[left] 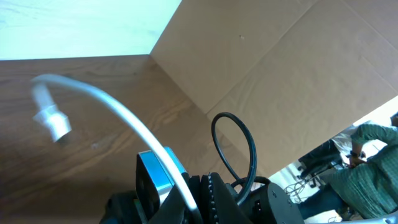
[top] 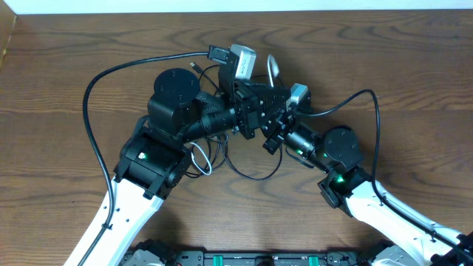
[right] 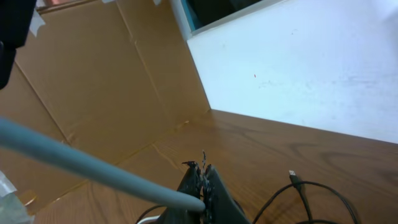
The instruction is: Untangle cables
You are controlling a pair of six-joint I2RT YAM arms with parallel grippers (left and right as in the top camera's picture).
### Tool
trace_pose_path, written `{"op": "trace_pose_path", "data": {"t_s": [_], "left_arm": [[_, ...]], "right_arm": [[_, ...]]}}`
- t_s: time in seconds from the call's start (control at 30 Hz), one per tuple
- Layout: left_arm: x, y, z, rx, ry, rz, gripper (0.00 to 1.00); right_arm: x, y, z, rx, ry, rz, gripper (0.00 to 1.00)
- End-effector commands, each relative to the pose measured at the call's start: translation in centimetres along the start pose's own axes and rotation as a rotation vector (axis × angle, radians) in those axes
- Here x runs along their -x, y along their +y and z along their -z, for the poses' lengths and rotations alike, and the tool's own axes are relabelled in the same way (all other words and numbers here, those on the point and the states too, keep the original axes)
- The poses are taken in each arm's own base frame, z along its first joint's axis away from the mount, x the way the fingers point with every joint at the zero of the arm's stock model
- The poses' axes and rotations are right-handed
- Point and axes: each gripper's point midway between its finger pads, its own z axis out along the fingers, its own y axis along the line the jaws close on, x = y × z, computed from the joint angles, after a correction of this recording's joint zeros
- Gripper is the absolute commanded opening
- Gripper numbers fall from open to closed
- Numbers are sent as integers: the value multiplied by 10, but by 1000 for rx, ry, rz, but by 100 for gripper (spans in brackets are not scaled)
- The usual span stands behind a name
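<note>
White cable (left: 118,109): aloft, right end effector (right: 202,177) clamped on it; left end effector (top: 259,107) state cannot be told. Separation step under way. Next: draw plug (left: 53,121) clear of black cables (top: 251,177) on desk (top: 59,148).

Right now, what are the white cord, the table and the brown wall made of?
The white cord looks like smooth plastic or rubber: it bends in an arc. The table looks like dark wood or wood-look laminate: grain lines, slight sheen. The brown wall looks like cardboard: dull tan, with fold creases.
</note>
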Motion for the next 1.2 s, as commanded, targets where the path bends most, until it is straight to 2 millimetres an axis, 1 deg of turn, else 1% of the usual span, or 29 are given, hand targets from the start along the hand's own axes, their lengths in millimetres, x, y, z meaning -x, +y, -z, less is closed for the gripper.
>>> {"op": "trace_pose_path", "data": {"t_s": [0.0,0.13,0.17,0.2,0.23,0.33,0.4,0.43,0.47,0.57,0.63,0.73,0.77,0.9,1.0,1.07,1.17], "left_arm": [[12,-7,3,4,-38,-60,8],[16,3,4,61,-64,-81,8],[18,6,4,78,-71,-83,14],[18,9,5,95,-75,-97,24],[19,13,5,119,-79,-120,29],[19,31,8,217,-84,-173,54],[19,49,13,321,-91,-180,64],[19,56,15,361,-94,-181,67],[19,68,20,432,-97,-184,69],[15,98,36,612,-96,-162,72],[9,112,46,704,-82,-150,72],[0,131,62,832,-52,-135,72],[-4,137,68,877,-39,-131,72],[-16,148,81,961,5,-121,72],[-26,152,85,980,46,-111,72],[-33,155,86,991,74,-103,72],[-39,159,86,1000,100,-95,73]], "right_arm": [[-3,1,-1,3,13,-1,1],[-8,-1,-1,-5,32,-9,1],[-9,-1,-1,-8,36,-11,1],[-10,-2,-1,-10,41,-13,1],[-11,-2,-1,-10,43,-14,1],[-12,-3,-1,-13,49,-37,1],[-12,-2,-1,-10,50,-49,1],[-12,-2,-1,-10,47,-51,1],[-11,-2,-1,-10,45,-58,1],[-6,0,-1,-2,26,-69,1],[0,2,-1,7,3,-70,1],[14,6,0,29,-51,-79,1],[22,7,1,37,-80,-89,1],[46,5,7,53,-163,-120,1],[67,1,14,62,-239,-133,1],[80,-5,20,60,-285,-134,1],[92,-18,25,41,-307,-155,1]]}}
